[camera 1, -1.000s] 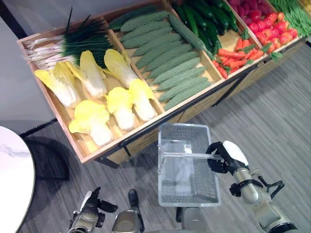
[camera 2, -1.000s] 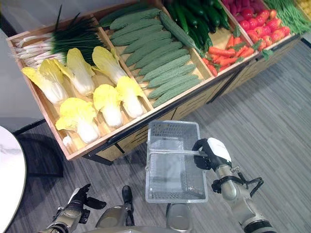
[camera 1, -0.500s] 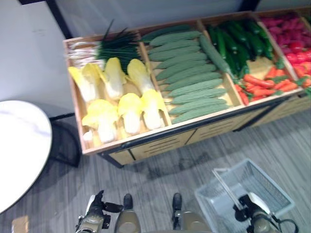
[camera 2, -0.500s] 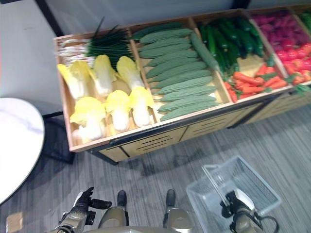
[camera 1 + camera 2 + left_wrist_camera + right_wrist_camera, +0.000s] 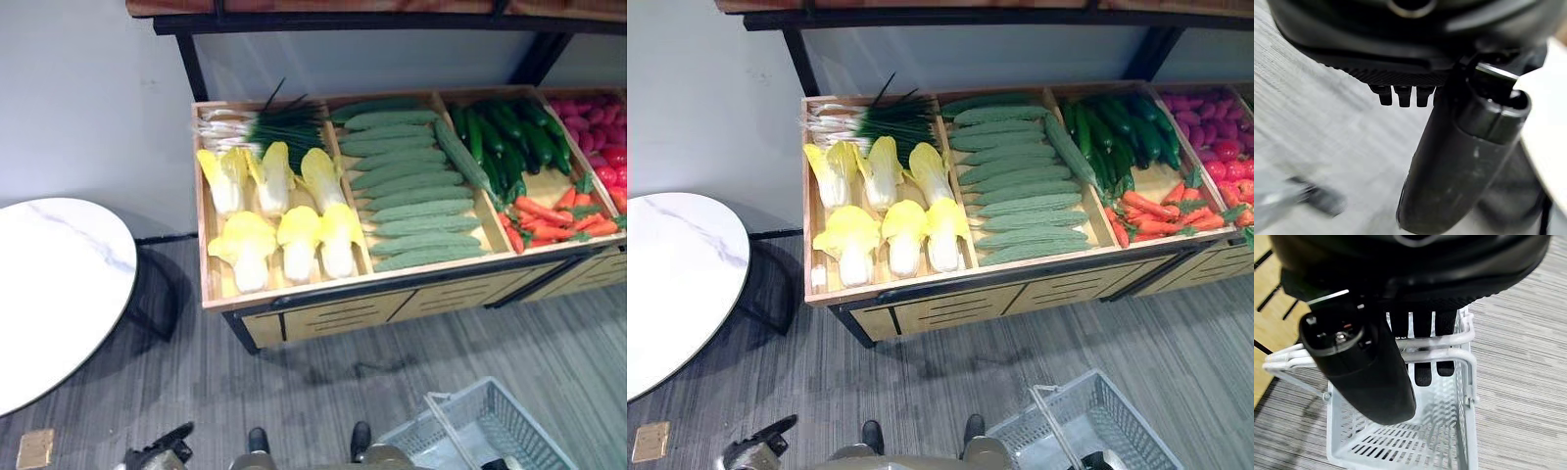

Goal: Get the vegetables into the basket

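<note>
While right hand (image 5: pixel 1400 328) grips, white slotted basket (image 5: pixel 1400 440)

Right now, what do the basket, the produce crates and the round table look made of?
Basket: white, slotted mesh walls with a thin rod handle; looks like moulded plastic, though coated wire is possible. The right hand curls round the handle.
Produce crates: light wood, matte, with visible dividers and slotted front panels.
Round table: white top with faint grey veining; marble or a marble-look laminate, cannot tell which.
</note>
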### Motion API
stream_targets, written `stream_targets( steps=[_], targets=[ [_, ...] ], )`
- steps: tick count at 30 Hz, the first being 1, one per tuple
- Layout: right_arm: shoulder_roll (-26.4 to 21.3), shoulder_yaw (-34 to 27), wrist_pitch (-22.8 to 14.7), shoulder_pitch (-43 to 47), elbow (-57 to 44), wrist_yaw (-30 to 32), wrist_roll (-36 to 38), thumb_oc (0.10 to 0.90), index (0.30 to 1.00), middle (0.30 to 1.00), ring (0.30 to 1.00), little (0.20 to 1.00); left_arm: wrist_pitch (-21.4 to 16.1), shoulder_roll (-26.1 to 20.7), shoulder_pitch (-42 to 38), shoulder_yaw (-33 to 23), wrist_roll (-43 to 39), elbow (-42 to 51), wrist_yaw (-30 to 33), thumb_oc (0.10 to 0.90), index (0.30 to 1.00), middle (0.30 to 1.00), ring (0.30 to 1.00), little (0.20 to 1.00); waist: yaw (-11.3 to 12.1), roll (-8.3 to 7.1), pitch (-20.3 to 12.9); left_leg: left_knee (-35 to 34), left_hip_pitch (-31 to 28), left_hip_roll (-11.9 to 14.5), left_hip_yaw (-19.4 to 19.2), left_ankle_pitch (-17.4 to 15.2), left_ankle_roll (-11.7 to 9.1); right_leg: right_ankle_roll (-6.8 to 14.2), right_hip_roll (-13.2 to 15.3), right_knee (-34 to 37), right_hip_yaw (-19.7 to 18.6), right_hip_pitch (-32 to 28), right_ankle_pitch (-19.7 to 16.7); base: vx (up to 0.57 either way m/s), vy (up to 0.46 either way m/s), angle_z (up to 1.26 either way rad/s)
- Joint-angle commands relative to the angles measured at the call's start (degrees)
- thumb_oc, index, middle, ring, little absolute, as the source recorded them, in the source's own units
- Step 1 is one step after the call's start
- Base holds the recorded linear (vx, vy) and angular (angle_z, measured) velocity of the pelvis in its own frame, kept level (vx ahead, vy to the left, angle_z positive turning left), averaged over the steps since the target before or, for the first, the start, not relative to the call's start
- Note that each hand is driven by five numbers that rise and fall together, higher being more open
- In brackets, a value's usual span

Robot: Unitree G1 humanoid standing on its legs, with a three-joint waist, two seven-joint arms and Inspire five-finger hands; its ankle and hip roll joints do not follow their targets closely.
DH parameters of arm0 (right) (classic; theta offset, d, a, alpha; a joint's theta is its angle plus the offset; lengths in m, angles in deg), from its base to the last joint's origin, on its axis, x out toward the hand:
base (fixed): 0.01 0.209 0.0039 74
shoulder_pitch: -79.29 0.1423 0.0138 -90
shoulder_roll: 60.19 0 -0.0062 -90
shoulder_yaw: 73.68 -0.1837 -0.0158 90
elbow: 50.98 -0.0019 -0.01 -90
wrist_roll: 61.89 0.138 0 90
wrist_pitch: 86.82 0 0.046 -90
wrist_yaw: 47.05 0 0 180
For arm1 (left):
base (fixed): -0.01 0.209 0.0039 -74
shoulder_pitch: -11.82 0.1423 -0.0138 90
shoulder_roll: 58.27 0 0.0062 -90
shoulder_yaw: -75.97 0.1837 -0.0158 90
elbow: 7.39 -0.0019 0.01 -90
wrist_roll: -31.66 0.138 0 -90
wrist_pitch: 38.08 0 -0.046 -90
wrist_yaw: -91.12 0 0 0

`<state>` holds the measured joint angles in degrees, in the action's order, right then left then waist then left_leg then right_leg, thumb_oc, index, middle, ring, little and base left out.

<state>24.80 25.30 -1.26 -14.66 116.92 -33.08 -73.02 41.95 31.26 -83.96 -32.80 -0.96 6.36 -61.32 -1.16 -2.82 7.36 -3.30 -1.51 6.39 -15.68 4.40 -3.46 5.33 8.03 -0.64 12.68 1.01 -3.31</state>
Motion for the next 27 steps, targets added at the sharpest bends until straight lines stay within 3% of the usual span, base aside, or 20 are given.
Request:
stream_targets(
  steps=[1,4,6,7,10,12,16,19,27],
  targets=[
    [-3.9,-0.1,-0.4,2.3,0.3,3.2,1.3,0.400,0.300,0.300,0.300,0.300,-4.9,-6.6,-3.0,-2.9,3.7,3.1,8.9,0.900,1.000,1.000,1.000,1.000,0.5,-1.10,1.2,-1.7,-2.6,2.8,-0.1,-0.1,-3.7,4.3,1.0,1.8,-5.4,1.6,-2.6,-0.02,0.034,-0.04],
    [-3.4,-0.2,-0.9,1.2,-0.5,3.8,1.3,0.400,0.300,0.300,0.300,0.300,-8.5,-10.2,-3.0,-3.6,7.2,15.3,15.9,0.900,1.000,1.000,1.000,1.000,0.8,-1.29,1.0,-1.7,-2.4,2.7,0.2,-0.3,-3.8,4.6,1.2,2.2,-5.2,1.5,-3.1,-0.03,0.015,-0.01],
    [-2.9,-0.7,-1.2,0.1,-0.4,4.0,1.2,0.400,0.300,0.300,0.300,0.300,-9.1,-13.2,-2.2,-4.3,15.1,31.3,21.8,0.900,1.000,1.000,1.000,1.000,1.2,-1.49,0.8,-1.7,-2.2,2.6,0.7,-0.3,-4.0,4.9,1.3,2.7,-4.6,1.2,-3.3,-0.03,-0.008,0.03],
    [-2.8,-0.7,-1.2,0.0,-0.5,4.0,1.2,0.400,0.300,0.300,0.300,0.300,-8.7,-12.9,-1.9,-4.4,15.6,32.0,22.2,0.900,1.000,1.000,1.000,1.000,1.2,-1.53,0.8,-1.7,-2.2,2.6,0.8,-0.3,-4.0,4.9,1.3,2.7,-4.6,1.1,-3.3,-0.02,-0.017,0.05],
    [-2.1,-1.1,-1.5,-0.9,-0.4,3.8,1.7,0.400,0.300,0.300,0.300,0.300,-5.8,-14.3,-1.6,-5.3,25.5,46.6,26.4,0.900,1.000,1.000,1.000,1.000,1.5,-1.80,0.6,-1.7,-2.0,2.7,1.3,-0.3,-4.1,5.0,1.4,3.1,-4.1,0.7,-3.4,-0.01,-0.024,0.07],
    [-1.7,-1.3,-1.9,-1.5,-0.5,3.5,2.2,0.400,0.300,0.300,0.300,0.300,-3.4,-13.7,-1.8,-3.2,33.2,57.2,25.3,0.900,1.000,1.000,1.000,1.000,1.4,-1.95,0.6,-1.7,-1.8,2.9,1.5,-0.3,-4.2,5.1,1.4,3.3,-3.5,0.5,-3.4,-0.03,-0.027,0.07],
    [-2.4,-0.4,-2.1,-1.2,-1.9,2.8,2.1,0.400,0.300,0.300,0.300,0.300,-3.8,-13.6,-2.1,-0.1,37.2,59.9,22.5,0.900,1.000,1.000,1.000,1.000,0.9,-1.89,0.5,-1.7,-1.8,3.0,1.4,-0.2,-4.3,4.9,1.3,3.8,-3.6,0.1,-3.6,-0.02,-0.013,0.10],
    [-2.3,1.2,-2.2,-0.5,-3.3,2.7,1.1,0.400,0.300,0.300,0.300,0.300,-5.0,-11.8,-4.2,5.2,37.7,63.9,18.9,0.900,1.000,1.000,1.000,1.000,0.0,-1.82,0.3,-1.7,-2.2,3.1,1.0,-0.2,-4.3,4.9,1.1,4.1,-4.0,-0.1,-3.7,0.00,0.000,0.00],
    [-1.9,3.4,-2.9,0.9,-5.5,2.2,0.1,0.400,0.300,0.300,0.300,0.300,-5.7,-7.8,-6.7,15.3,38.3,64.3,12.3,0.900,1.000,1.000,1.000,1.000,-1.5,-1.84,-0.6,-1.7,-3.4,3.7,-0.6,-0.5,-4.4,4.7,0.4,4.8,-5.2,-0.3,-4.1,0.00,-0.016,-0.11]
  ],
)
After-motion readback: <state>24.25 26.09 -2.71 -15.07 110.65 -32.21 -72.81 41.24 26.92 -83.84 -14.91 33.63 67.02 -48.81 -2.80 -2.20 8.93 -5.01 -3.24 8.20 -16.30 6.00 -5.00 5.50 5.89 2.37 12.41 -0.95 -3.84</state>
